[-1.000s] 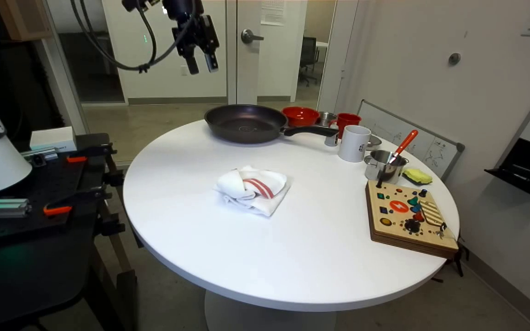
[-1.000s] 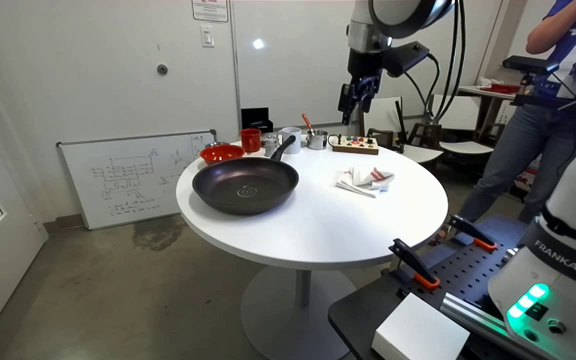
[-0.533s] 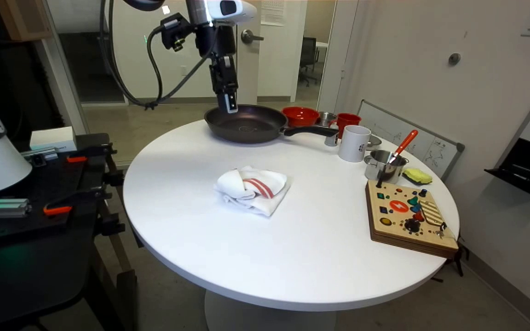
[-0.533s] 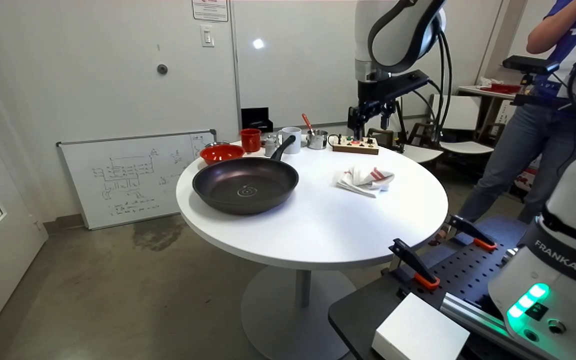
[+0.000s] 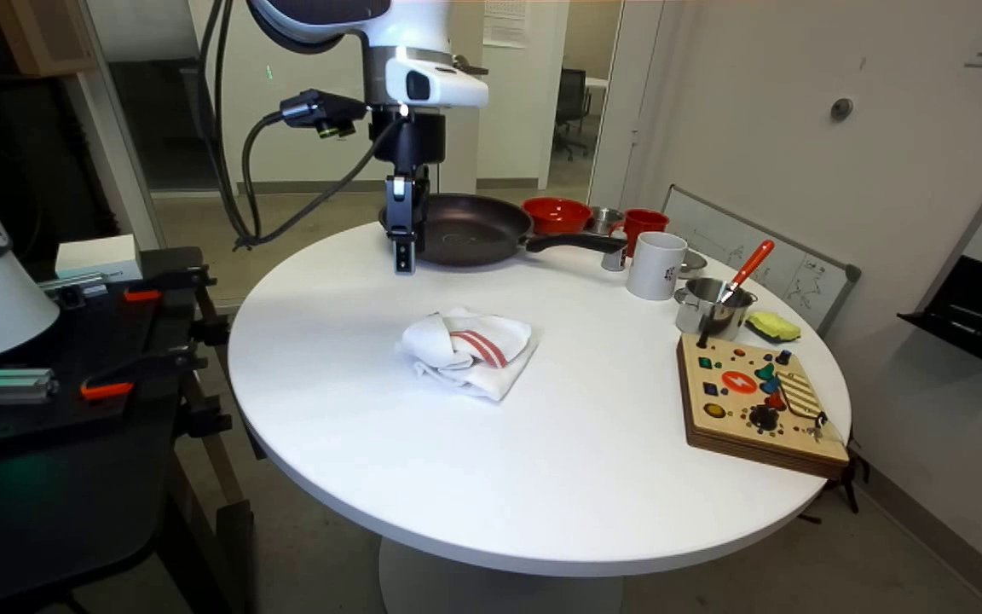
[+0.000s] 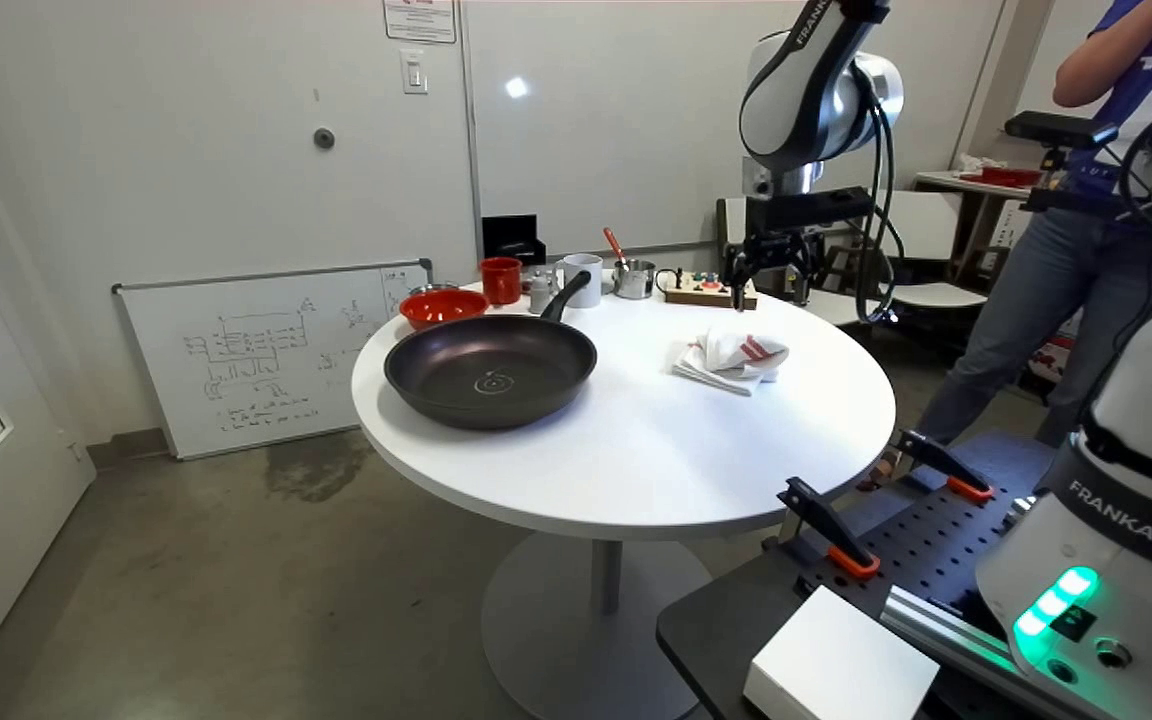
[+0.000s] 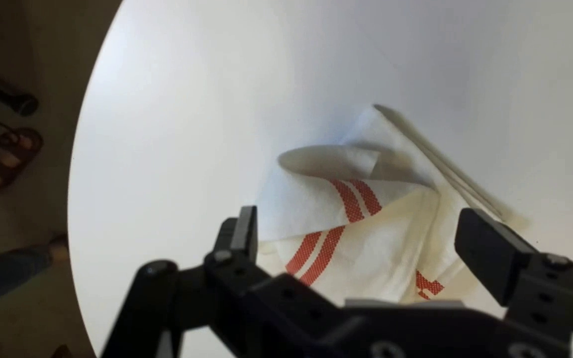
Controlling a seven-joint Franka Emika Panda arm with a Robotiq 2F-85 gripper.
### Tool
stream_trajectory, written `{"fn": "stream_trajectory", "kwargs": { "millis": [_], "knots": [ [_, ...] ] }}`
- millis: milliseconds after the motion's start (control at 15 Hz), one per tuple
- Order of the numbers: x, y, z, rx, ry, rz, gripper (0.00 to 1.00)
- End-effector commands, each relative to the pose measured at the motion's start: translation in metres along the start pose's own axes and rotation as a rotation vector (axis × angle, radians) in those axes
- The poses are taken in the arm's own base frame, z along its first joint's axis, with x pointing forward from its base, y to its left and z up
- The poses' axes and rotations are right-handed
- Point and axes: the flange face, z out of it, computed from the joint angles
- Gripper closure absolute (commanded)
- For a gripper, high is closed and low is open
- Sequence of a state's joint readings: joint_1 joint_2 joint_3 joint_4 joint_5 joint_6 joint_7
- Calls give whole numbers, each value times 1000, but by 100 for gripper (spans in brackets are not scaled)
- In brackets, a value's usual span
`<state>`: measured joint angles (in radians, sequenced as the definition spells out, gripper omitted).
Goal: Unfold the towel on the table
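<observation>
A white towel (image 5: pixel 467 354) with red stripes lies crumpled and folded over itself near the middle of the round white table (image 5: pixel 355 460). In the wrist view the towel (image 7: pixel 366 253) shows a loose flap folded up on top and layered edges on the right. My gripper (image 5: pixel 404 257) hangs above the tabletop, apart from the towel. Seen from the wrist, the gripper (image 7: pixel 359 226) is wide open, its fingers on either side of the towel in the picture and nothing held. In an exterior view the gripper (image 6: pixel 770 290) points down above and behind the towel (image 6: pixel 731 360).
A black frying pan (image 5: pixel 465 230) stands at the table's edge, its handle over the top. Around it are a red bowl (image 5: pixel 557 216), a red mug (image 5: pixel 646 223), a white mug (image 5: pixel 656 266), a steel pot (image 5: pixel 704 309) and a wooden button board (image 5: pixel 755 405).
The arm has come down and swung over the table, bringing my gripper lower and closer to the towel, fingers now pointing down. The towel has not moved.
</observation>
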<state>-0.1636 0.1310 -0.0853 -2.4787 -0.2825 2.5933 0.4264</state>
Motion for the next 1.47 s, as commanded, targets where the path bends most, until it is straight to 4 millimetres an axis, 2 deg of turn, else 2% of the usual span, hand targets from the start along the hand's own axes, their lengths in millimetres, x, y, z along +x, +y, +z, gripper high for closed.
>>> {"fn": "stream_trajectory", "kwargs": {
  "millis": [0, 333, 667, 733, 800, 1400],
  "knots": [
    [-3, -23, 0, 46, 26, -81, 0],
    [-13, -52, 1, 41, 30, -271, 0],
    [-11, -56, 18, 7, 38, -452, 0],
    [-7, -57, 21, 2, 49, -464, 0],
    [-15, -55, 13, 12, 26, -413, 0],
    [-12, -56, 18, 3, 43, -413, 0]
  ]
}}
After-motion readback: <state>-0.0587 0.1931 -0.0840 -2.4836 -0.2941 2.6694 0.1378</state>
